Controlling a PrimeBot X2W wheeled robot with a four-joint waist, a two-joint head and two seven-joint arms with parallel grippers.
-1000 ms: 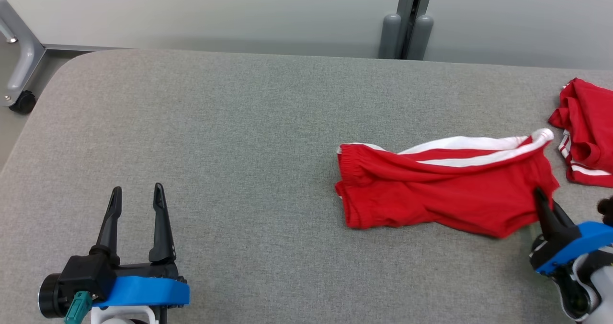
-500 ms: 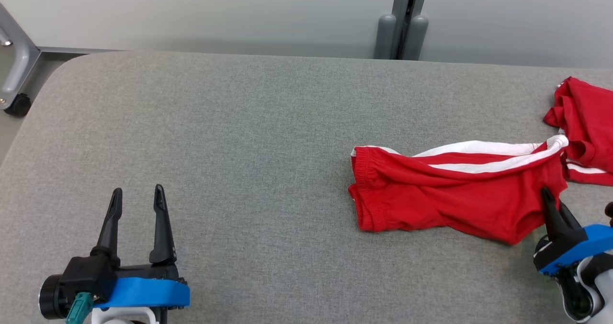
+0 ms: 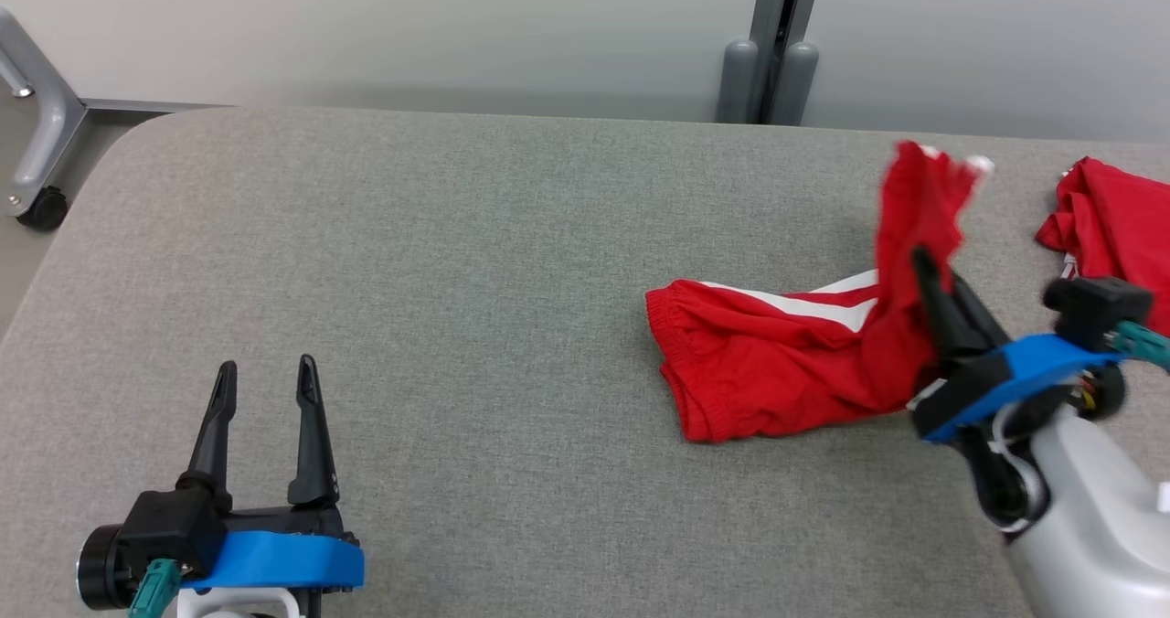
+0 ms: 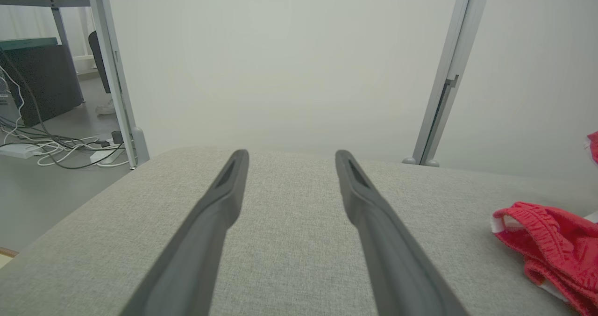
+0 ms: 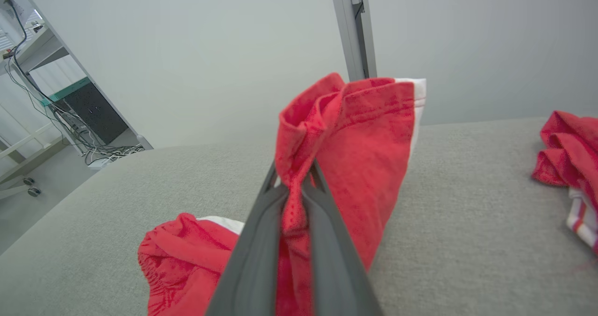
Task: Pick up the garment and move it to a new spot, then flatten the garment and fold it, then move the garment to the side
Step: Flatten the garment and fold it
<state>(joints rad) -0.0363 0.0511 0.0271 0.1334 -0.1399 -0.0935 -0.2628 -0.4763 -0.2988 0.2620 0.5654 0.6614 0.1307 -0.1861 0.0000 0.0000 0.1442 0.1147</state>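
Note:
The garment (image 3: 777, 362) is a pair of red shorts with white side stripes, lying right of centre on the grey table (image 3: 439, 261). My right gripper (image 3: 925, 261) is shut on its right end and holds that end raised above the table, while the elastic waistband end rests on the surface. In the right wrist view the red cloth (image 5: 345, 138) is pinched between the two dark fingers (image 5: 261, 241) and bunches above their tips. My left gripper (image 3: 265, 376) stands open over bare table at the lower left, far from the garment (image 4: 551, 241), with nothing between its fingers (image 4: 205, 232).
A second red garment with white stripes (image 3: 1111, 225) lies crumpled at the table's right edge, close behind my right arm. A grey post (image 3: 777, 42) rises behind the table. A wheeled metal frame (image 3: 32, 143) stands off the left corner. Bare cloth covers the left half.
My right gripper has lifted the garment's right end up off the table and drawn it leftward, folding that end over. The left gripper has stayed still. The camera shifted slightly.

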